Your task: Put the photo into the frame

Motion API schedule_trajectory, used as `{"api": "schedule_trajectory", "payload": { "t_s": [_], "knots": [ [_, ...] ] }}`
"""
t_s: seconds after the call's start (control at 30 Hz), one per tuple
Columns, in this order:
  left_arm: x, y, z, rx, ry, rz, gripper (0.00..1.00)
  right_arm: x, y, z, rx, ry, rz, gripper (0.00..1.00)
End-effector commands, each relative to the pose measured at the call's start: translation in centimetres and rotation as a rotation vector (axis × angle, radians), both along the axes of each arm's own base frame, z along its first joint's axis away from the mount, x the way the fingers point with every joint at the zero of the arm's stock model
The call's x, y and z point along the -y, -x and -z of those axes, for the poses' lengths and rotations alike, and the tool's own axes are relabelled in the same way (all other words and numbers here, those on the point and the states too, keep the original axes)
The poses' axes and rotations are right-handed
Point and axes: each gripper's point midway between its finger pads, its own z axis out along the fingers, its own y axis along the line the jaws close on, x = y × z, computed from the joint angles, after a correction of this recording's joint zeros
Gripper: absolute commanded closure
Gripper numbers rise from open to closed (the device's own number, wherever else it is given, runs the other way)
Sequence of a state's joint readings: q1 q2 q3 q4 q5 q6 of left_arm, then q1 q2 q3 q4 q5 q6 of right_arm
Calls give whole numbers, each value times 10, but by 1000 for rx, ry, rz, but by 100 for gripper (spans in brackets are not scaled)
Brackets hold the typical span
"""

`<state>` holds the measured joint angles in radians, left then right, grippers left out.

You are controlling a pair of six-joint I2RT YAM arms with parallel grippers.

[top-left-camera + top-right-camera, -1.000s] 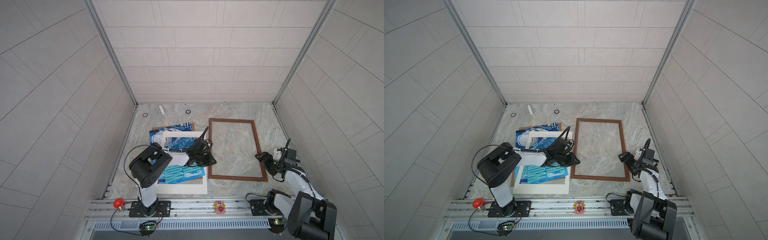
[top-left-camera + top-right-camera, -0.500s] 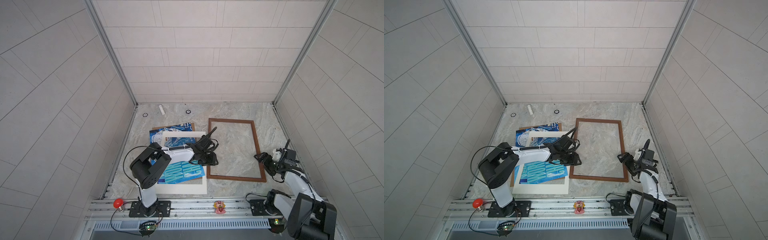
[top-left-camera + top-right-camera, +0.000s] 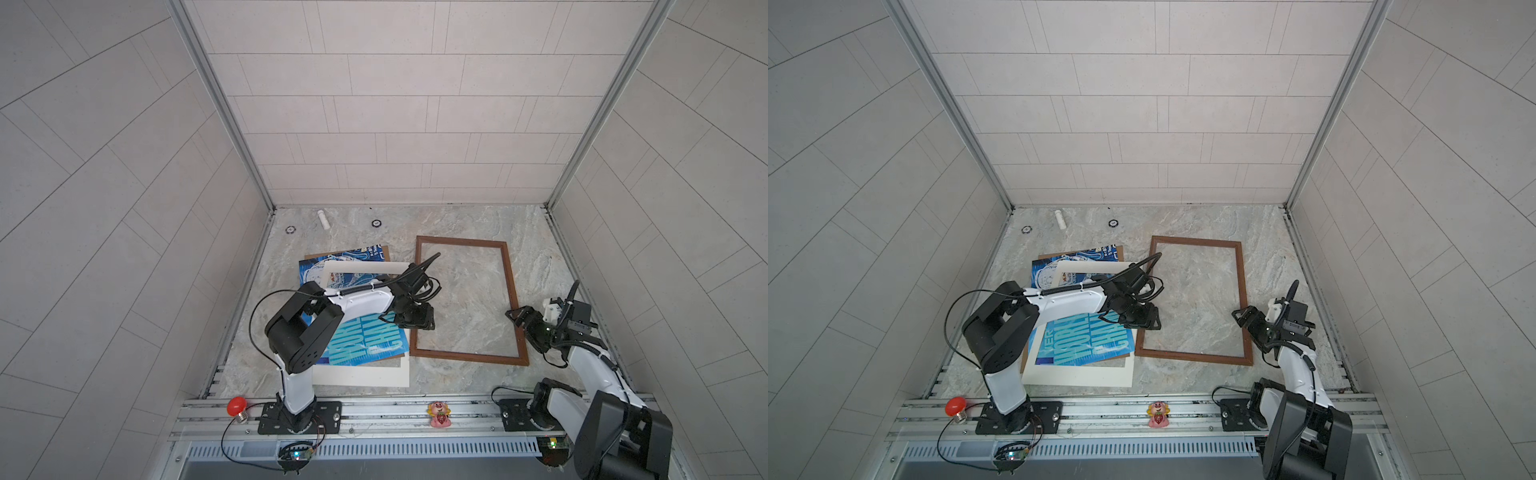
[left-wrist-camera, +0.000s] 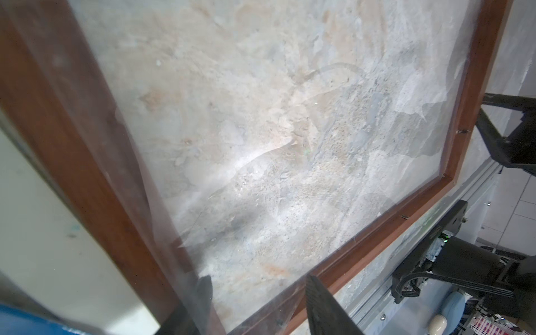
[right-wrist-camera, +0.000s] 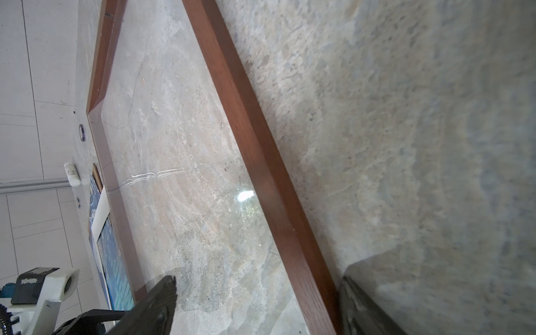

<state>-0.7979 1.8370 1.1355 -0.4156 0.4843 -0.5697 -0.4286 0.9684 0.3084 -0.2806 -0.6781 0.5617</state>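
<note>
Two arms meet the frame (image 3: 461, 240) (image 3: 1196, 240) at its opposite long rails. It lies flat on the marbled worktop (image 3: 465, 216) (image 3: 1200, 216), right of centre in both top views, with the stone showing through its opening.

The left tool (image 3: 409, 322) (image 3: 1140, 320) hangs at the left rail, towards the near corner. In the left wrist view its fingers (image 4: 322, 307) stand moderately apart over that corner of the frame (image 4: 72, 150), and I cannot see them gripping anything.

The right tool (image 3: 524, 330) (image 3: 1250, 330) has its jaws wide and straddles the right rail. In the right wrist view one of its fingers (image 5: 156, 304) is inside the frame (image 5: 255, 150) and the other outside. Whether either touches the wood I cannot tell.

The photo (image 3: 365, 340) (image 3: 1088, 345) lies flat just left of the frame, partly hidden under the left arm. A cream-white mat (image 3: 361, 378) (image 3: 1079, 378) lies with it, its far border crossing the blue print and its near border showing beyond the lettered end.
</note>
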Motion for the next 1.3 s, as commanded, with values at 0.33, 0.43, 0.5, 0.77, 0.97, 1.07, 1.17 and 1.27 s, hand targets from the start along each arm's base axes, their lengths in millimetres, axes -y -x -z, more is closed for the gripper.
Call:
{"api": "schedule_trajectory", "payload": {
  "t_s": [0.33,0.43,0.5,0.77,0.97,1.07,1.17,1.27],
  "knots": [
    [-34,0,-6,13,-264,75,33,-11,6,7,-14,-38,-21,17],
    [-31,0,-8,18,-266,85,33,-11,5,6,-4,-40,-24,17],
    [-31,-3,-11,28,-269,82,33,-12,5,6,-3,-42,-26,17],
    [-22,-6,-2,17,-266,91,39,-12,3,5,7,-46,-31,17],
    [-16,-3,7,1,-269,99,44,-12,3,5,9,-47,-31,17],
    [-12,-3,8,1,-261,102,47,-12,3,5,9,-47,-31,17],
    [-8,-1,10,-8,-258,105,51,-12,3,6,8,-46,-31,17],
    [-4,0,12,-17,-246,104,52,-12,3,6,8,-46,-30,17]
  ]
}}
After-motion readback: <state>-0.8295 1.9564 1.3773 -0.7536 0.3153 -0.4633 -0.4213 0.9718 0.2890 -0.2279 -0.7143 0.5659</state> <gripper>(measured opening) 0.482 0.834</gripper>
